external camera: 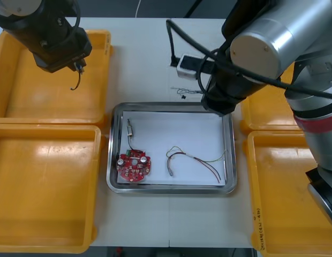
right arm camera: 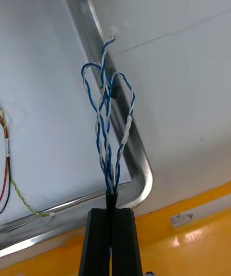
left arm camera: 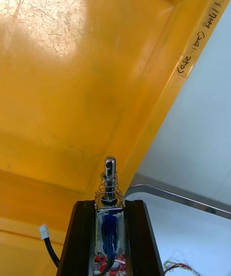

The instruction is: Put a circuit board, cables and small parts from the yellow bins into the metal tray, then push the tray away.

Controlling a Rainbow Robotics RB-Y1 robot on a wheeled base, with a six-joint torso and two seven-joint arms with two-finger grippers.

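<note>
While the twisted blue and white cable (right arm camera: 108, 112) hangs in loops from your right gripper (right arm camera: 111, 214), you are in the middle of the filling step. The two black fingers are squeezed tight on the cable's end. The loops dangle right above the far right corner of the metal tray (right arm camera: 131, 134), partly over its rim and partly over the white inside. In the tray lie a round red circuit board (external camera: 134, 164), a red and yellow cable (external camera: 195, 159) and one small metal part (external camera: 129, 127), with only the cable apart from the others. Your left gripper (left arm camera: 109, 206) is up over the far yellow bin (left arm camera: 72, 88) on the left side. It is pinched on a springy metal part (left arm camera: 109, 182), and a black cable (left arm camera: 48, 247) hangs beside its fingers. I think your next move is to bring the right gripper a bit more toward the tray's middle, so the whole cable is over the white part, and then let go. If you drop it here, some loops could land on the rim or slide onto the table (external camera: 150, 64). After that, the left arm's part needs carrying to the tray. The push comes last.
</note>
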